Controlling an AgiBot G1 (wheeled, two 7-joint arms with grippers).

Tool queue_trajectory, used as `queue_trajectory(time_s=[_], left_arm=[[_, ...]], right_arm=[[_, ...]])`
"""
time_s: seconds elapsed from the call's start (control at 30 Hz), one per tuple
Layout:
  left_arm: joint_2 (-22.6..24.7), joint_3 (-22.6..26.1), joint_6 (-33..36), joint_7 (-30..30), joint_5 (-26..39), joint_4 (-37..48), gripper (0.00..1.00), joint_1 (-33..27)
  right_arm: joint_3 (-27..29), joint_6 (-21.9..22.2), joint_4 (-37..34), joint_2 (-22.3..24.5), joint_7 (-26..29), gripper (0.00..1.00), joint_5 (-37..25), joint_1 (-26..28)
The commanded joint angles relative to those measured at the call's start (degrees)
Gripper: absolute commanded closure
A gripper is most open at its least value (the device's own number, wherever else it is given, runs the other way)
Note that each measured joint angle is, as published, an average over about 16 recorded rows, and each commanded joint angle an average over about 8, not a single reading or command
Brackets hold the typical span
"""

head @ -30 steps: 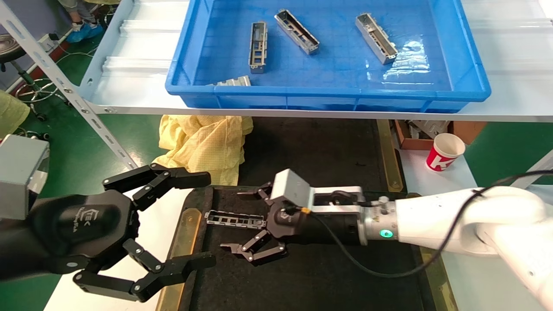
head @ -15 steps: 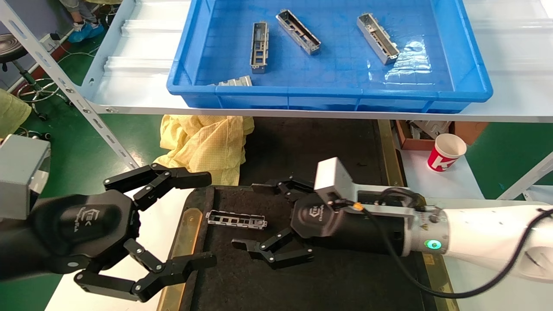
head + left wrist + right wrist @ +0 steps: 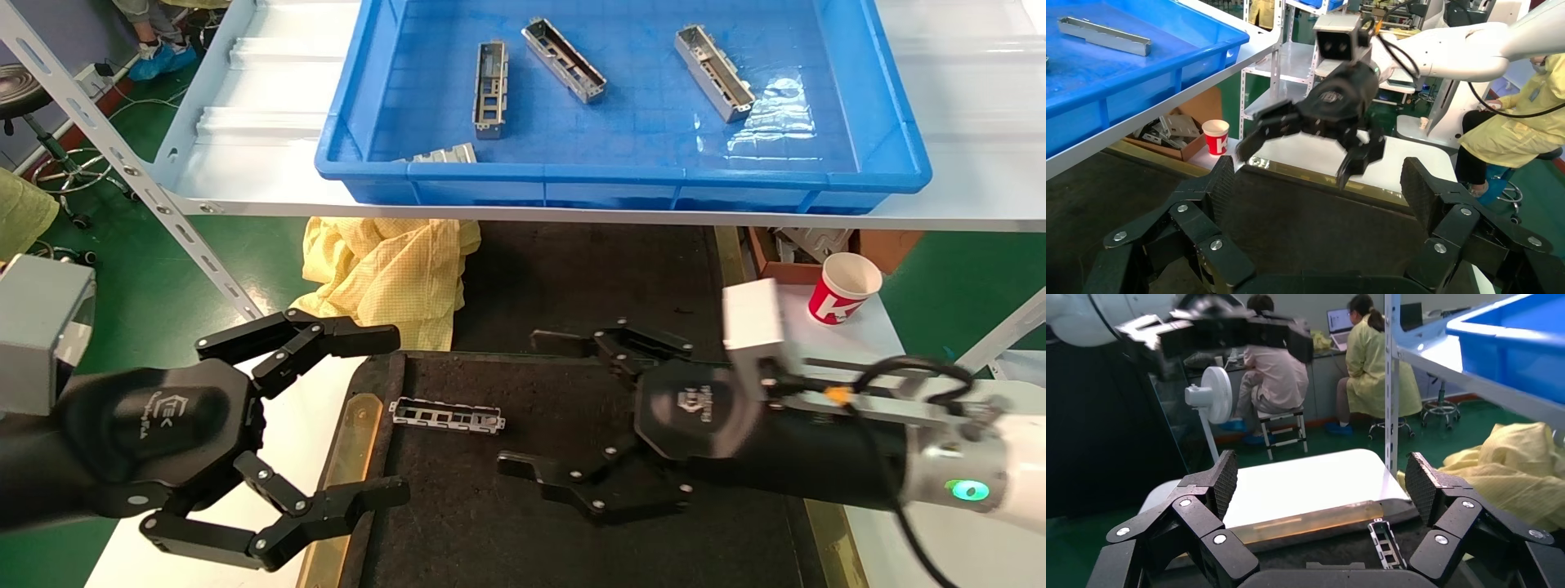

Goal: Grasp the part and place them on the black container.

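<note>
Head view: right gripper gapes wide, empty, apart from the part lying on the black container; left gripper open, idle.

the left pincer is seen spread wide over the black container; beyond it the right pincer is held open, empty.
</note>
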Motion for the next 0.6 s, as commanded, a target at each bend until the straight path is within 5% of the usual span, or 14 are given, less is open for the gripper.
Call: queue_trajectory(time_s=[0.03, 0.6], left_arm=[[0.0, 0.0, 0.0, 0.0, 0.0, 0.0, 0.0, 0.0], [0.0, 0.0, 0.0, 0.0, 0.0, 0.0, 0.0, 0.0]], right_arm=[[2.01, -0.59, 1.74, 1.31, 1.17, 0.0, -0.31, -0.95], [18.99, -5.6, 16.45, 12.36, 11.07, 0.0, -2.96, -8.95]])
